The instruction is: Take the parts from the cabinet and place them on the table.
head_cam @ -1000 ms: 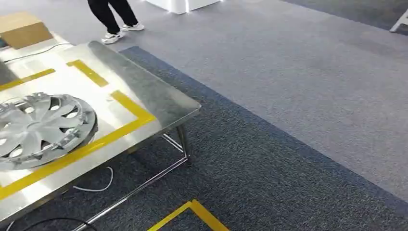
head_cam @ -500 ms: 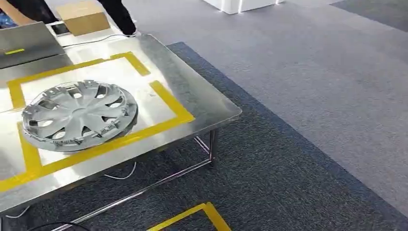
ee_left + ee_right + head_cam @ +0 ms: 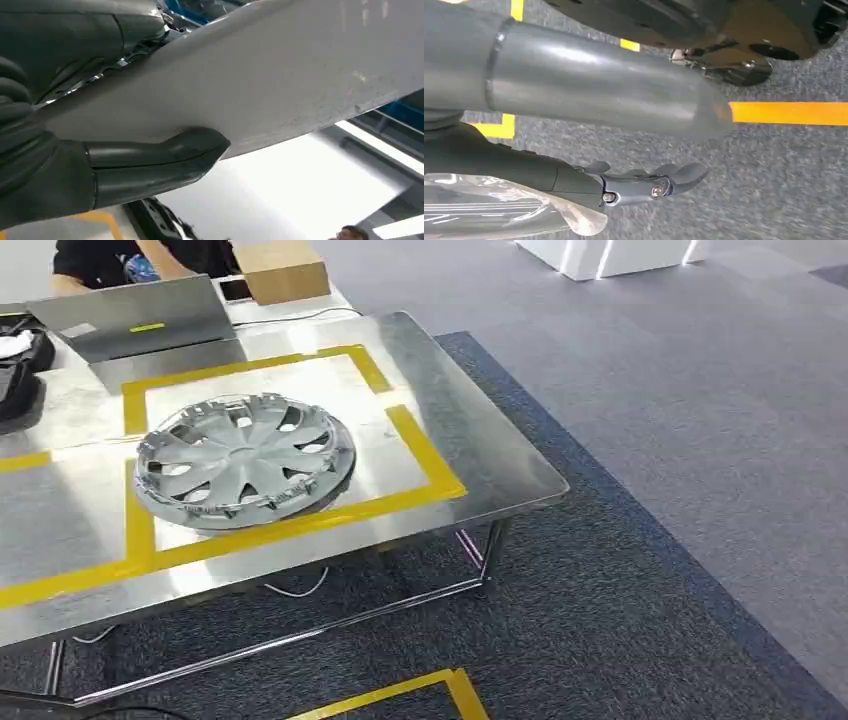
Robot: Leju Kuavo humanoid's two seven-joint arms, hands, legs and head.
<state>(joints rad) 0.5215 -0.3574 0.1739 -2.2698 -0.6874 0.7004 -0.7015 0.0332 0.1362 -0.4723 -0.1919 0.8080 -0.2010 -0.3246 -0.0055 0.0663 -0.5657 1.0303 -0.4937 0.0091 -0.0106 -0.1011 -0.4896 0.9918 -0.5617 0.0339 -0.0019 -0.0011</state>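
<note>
In the head view a steel table (image 3: 470, 455) fills the left half of the frame, standing on dark blue carpet (image 3: 600, 620). A silver hubcap (image 3: 245, 460) lies flat on the table, in the centre-left of the picture, inside a rectangle of yellow tape (image 3: 425, 455) stuck on the tabletop. The hubcap lies within the tape lines, and its lower rim comes close to the front strip. At the upper left of the frame a grey laptop (image 3: 140, 315) stands open behind the rectangle, and a cardboard box (image 3: 283, 270) is just to its right. A person in dark clothing (image 3: 100, 258) is partly visible at the top left edge. Another piece of yellow tape (image 3: 420, 692) is on the carpet at the bottom centre.

In the left wrist view the left hand (image 3: 75, 150) holds a large white flat part (image 3: 280, 85). The thick thumb (image 3: 165, 157) presses on the near face of the part, and the dark fingers lie behind it at the upper left of the frame. What kind of part it is cannot be told from this close.

In the right wrist view the right hand (image 3: 589, 145) hangs over grey carpet with yellow floor tape (image 3: 789, 113). Its thumb (image 3: 599, 82) is straight and its darker fingers (image 3: 654, 185) are extended. A piece of clear plastic film (image 3: 499, 212) lies against the fingers at the lower left of the frame, but it cannot be told whether the hand grips it.
</note>
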